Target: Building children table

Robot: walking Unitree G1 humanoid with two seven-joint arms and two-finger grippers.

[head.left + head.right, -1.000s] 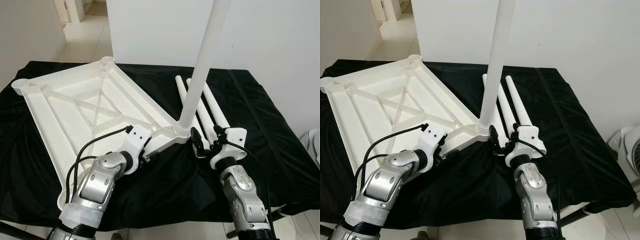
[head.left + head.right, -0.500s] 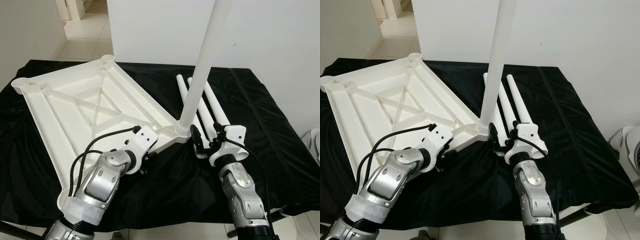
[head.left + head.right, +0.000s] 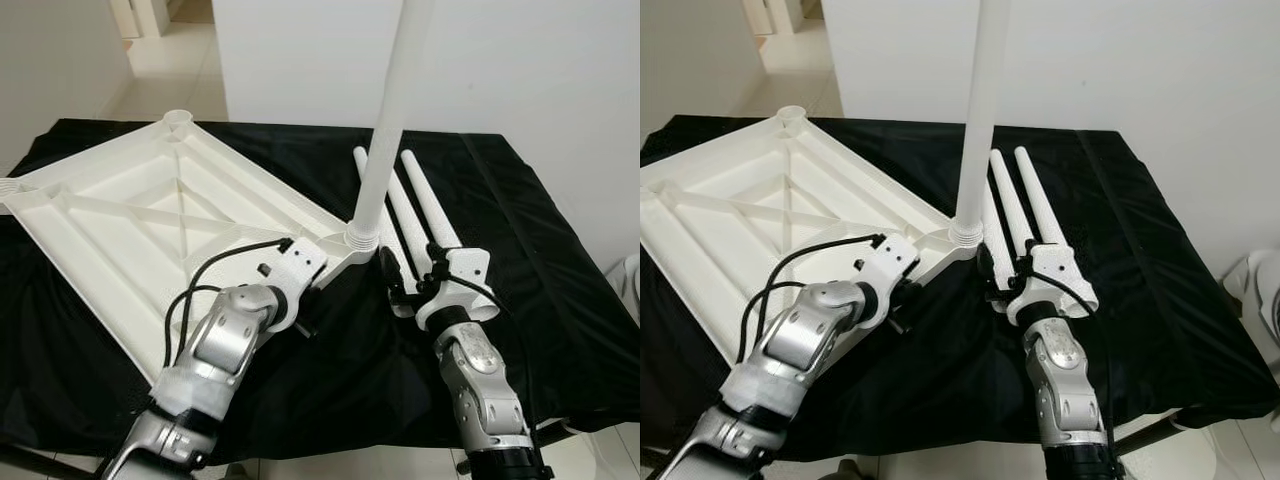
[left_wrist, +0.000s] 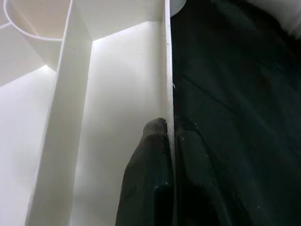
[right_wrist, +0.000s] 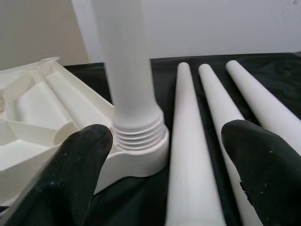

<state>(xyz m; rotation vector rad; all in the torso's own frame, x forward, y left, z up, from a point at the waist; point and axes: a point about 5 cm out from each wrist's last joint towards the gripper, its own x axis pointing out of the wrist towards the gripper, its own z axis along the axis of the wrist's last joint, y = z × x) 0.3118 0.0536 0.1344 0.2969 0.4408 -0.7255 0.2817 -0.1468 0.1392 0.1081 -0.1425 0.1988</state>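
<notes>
So far one leg is in, and I am between legs, turning the table top before fetching the next. Starting at my left, the white table top (image 3: pixel 150 225) lies upside down on the black-draped tabletop (image 3: pixel 560 300), ribs upward, with an empty leg socket (image 3: pixel 178 117) at its far corner. My left claw (image 4: pixel 169 141) is shut on the thin edge wall of that panel near its closest corner, one finger inside the rim and one outside, and the panel is sliding round with it. Just beyond that grip, the fitted leg (image 3: pixel 385 130) stands upright in its corner socket (image 5: pixel 138 141), its threads still partly showing above the collar, so I judge it may want more turning. Further right, my right claw (image 5: pixel 164 165) is spread wide and holds nothing; its fingers (image 5: pixel 80 160) hover low near the base of the upright leg and over the three loose legs (image 3: pixel 1025 205) lying side by side on the cloth. Next, I judge, the right claw must close on the nearest loose leg, lift it clear of its neighbours, and carry it to an empty socket while the left keeps hold of the panel.
</notes>
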